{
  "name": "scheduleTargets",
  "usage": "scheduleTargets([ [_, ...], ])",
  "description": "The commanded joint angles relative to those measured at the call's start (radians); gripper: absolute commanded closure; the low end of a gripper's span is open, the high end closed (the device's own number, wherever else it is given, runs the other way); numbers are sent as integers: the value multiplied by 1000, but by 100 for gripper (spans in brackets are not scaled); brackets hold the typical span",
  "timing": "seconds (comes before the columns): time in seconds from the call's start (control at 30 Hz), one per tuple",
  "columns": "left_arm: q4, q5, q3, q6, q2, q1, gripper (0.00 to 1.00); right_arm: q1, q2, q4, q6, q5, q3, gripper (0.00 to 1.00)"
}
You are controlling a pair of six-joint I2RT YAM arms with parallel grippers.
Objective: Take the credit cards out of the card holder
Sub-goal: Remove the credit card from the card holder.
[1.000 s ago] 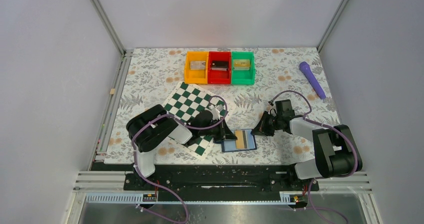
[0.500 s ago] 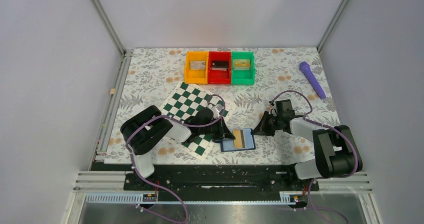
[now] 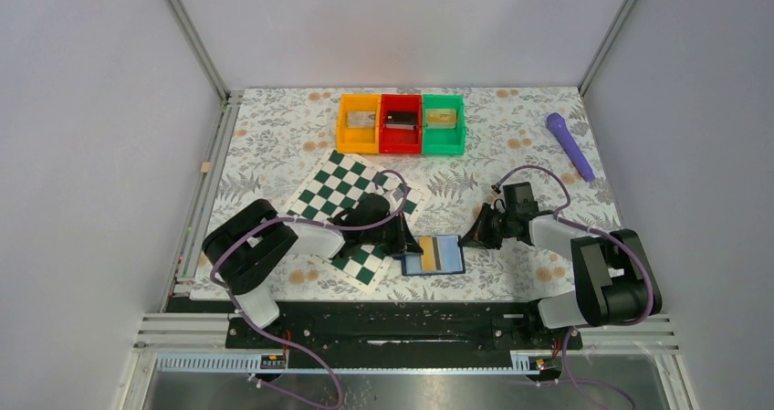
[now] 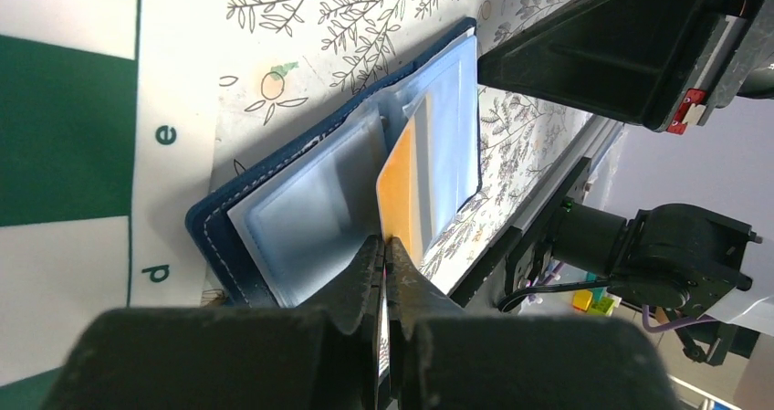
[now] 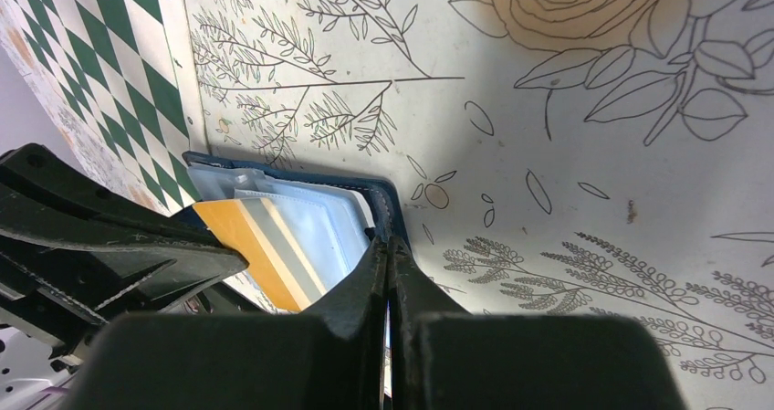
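**Card partly out, wallet braced**

At the left, the left pincer (image 4: 384,246) reaches across the corner of the chessboard mat (image 3: 342,191). Its jaws are closed flat on the near edge of a tan-gold card (image 4: 402,186) with a grey stripe. The card sits partly out of its pocket, tilted up from the open blue wallet (image 4: 301,218), which lies on the flowered surface (image 3: 511,154) at the mat's right corner. At the wallet's right rim, the right pincer (image 5: 385,246) is closed on the dark edge. This is probably to pin the wallet while the card slides out to the left. So thin a grip could slip.
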Motion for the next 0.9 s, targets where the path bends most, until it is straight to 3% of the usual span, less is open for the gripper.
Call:
scheduleTargets([
  [0.0, -43, -48, 29, 39, -55, 6, 100, -4, -19, -23, -10, 24, 9, 100],
  [0.53, -64, -109, -44, -14, -199, 5, 100, -4, -43, -9, -21, 7, 6, 100],
  [0.7, -56, -121, -72, -20, -223, 5, 100, -5, -142, -87, -49, 36, 25, 100],
  [0.87, -59, -126, -78, -28, -251, 6, 100, 48, -327, -53, -130, 81, 11, 78],
])
